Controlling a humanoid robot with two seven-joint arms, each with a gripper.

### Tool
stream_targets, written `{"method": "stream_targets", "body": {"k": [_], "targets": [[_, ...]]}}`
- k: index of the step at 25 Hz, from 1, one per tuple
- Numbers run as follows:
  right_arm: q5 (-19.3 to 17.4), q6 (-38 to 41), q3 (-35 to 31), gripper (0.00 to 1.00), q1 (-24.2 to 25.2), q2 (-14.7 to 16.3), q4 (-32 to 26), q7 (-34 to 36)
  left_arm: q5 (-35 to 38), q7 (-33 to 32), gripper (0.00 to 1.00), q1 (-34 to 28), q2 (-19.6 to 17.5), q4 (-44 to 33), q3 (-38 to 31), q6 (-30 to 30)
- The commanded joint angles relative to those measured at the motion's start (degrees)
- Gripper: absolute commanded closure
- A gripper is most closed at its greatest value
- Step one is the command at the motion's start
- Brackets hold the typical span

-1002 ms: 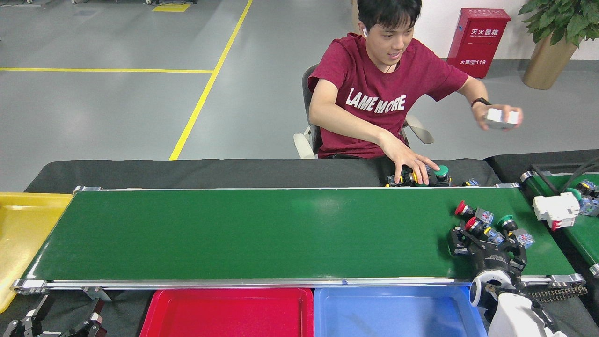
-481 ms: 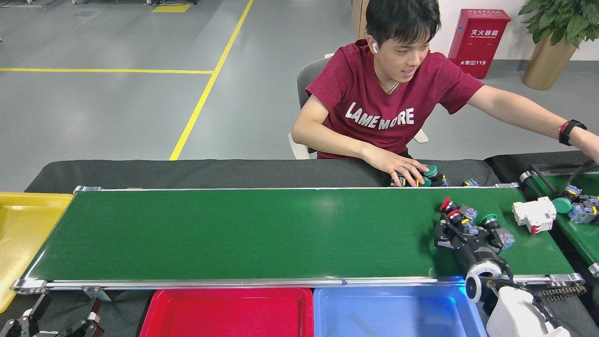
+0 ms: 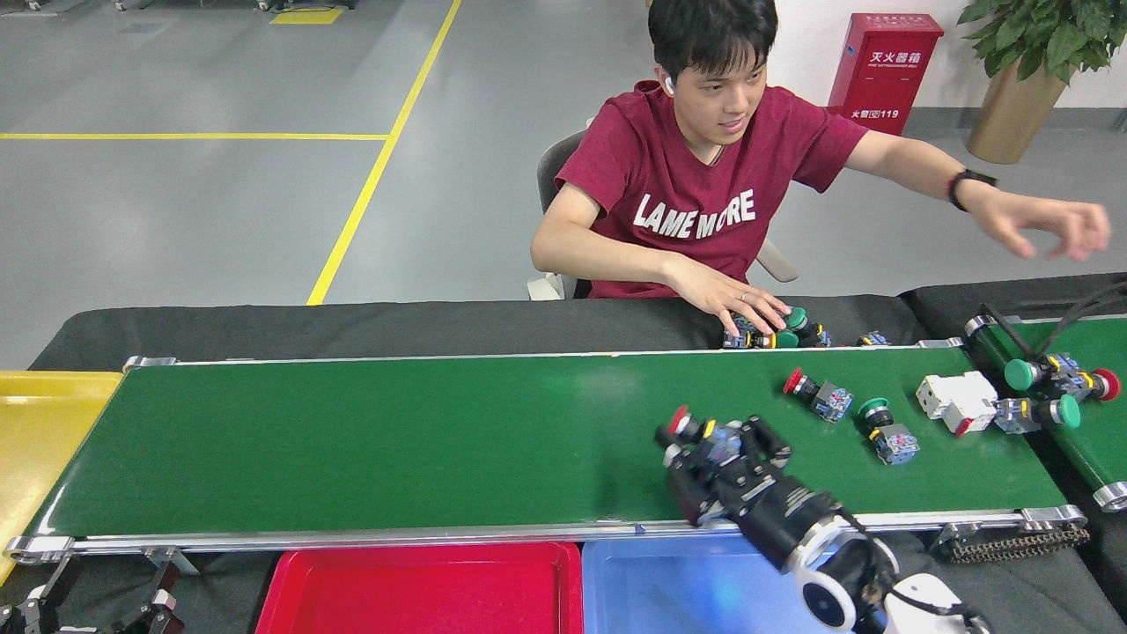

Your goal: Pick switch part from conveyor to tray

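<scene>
Switch part (image 3: 696, 433) in right fingers (image 3: 715, 455), long axis slanting, red cap toward upper left, over conveyor (image 3: 396, 440).

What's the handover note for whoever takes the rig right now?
Right hand: shut on a red-capped switch, over the conveyor.
Left hand: low at the bottom-left corner, mostly out of frame; it is open.
On the belt: another red-capped switch, a green-capped switch, a white block.
Trays: red tray and blue tray show no parts inside; yellow tray sits at the left end.
Done: one switch gripped.
Left: place it in a tray, then pick the rest.
</scene>
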State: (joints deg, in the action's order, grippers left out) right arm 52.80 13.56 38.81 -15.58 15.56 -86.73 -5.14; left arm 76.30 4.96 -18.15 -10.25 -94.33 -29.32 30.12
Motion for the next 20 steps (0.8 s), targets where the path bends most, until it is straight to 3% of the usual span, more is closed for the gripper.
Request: {"method": "stream_targets", "body": {"k": [1,3,4,12,17,20], "targets": [[2.57,0.15,3.81,0.76,-1.56,-1.76,-0.28,-1.28,-0.01,0.23,0.0,0.13,-0.65,-0.68,-0.3,-0.07],[3.45,-3.54,7.24,0.12,-1.64,-4.04,0.07,-3.21,-0.01,0.23,0.0,0.22,-0.74,-0.68,-0.03,-0.07],[3.45,-5.3,8.03,0.05,-1.73,-5.1,0.07,-4.18,-0.01,0.23,0.0,0.22,-0.74,-0.68,-0.03,-0.07],[3.27,-6.88,7.68,0.04,-3.14,-5.63,-1.77,-5.76,-0.01,0.23,0.0,-0.05,-0.83,-0.59,-0.3,0.02],[3.27,-15.15,-3.39,0.06,-3.84,-4.4,-3.79,-5.23,-0.01,0.23,0.0,-0.22,-0.91,-0.59,-0.47,0.02],[3.19,-21.82,-9.72,0.06,-3.67,-1.06,-3.53,-0.85,-0.1,0.23,0.0,-0.49,-0.91,-0.68,-1.18,0.02]]}}
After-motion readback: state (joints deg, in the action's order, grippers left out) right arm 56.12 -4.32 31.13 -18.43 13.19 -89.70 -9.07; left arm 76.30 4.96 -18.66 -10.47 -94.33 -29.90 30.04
